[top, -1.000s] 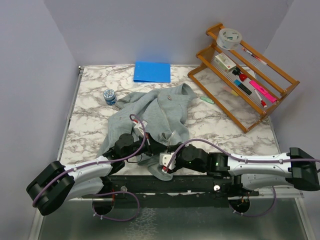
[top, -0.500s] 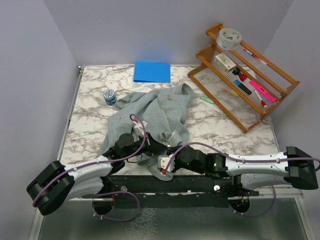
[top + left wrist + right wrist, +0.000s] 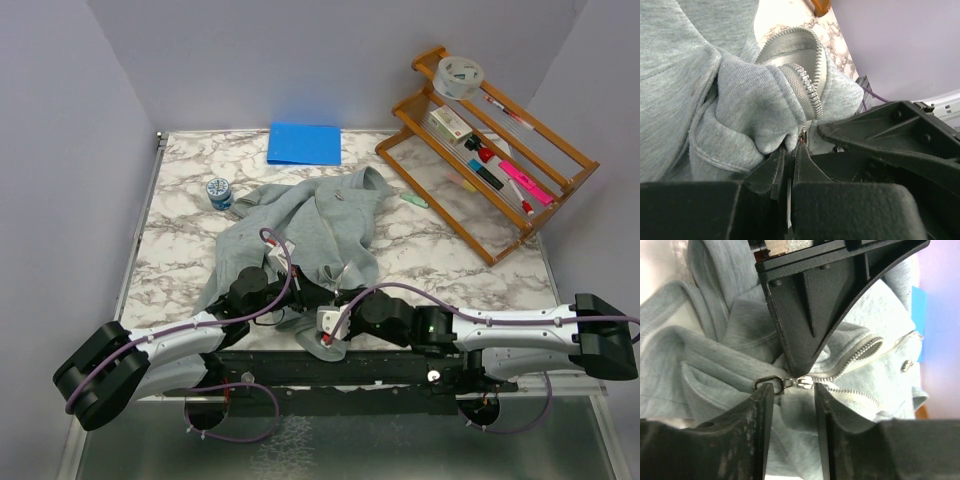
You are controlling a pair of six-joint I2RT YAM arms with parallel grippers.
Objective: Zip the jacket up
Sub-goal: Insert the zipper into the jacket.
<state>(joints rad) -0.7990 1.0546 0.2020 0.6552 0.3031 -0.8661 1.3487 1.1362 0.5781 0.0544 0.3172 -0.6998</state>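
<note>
The light grey jacket [image 3: 310, 225] lies crumpled on the marble table, its lower hem bunched at the near edge between my two grippers. My left gripper [image 3: 791, 147] is shut on the jacket's hem at the bottom of the pale zipper [image 3: 807, 85]; in the top view the left gripper [image 3: 300, 292] sits on the hem. My right gripper [image 3: 792, 388] is open, its fingers either side of the zipper slider [image 3: 805, 382] and its metal pull ring [image 3: 767, 385], not closed on them. The left gripper's finger [image 3: 810, 315] points down just above the slider. The right gripper [image 3: 335, 318] also shows in the top view.
A flat blue pad [image 3: 304, 143] lies at the table's back. A small jar [image 3: 219, 191] stands left of the jacket. A wooden rack [image 3: 490, 140] with pens and a tape roll [image 3: 459, 75] fills the back right. A green item [image 3: 414, 200] lies beside it.
The right gripper has shifted slightly left, towards the left gripper at the hem. The left arm and the jacket look unchanged.
</note>
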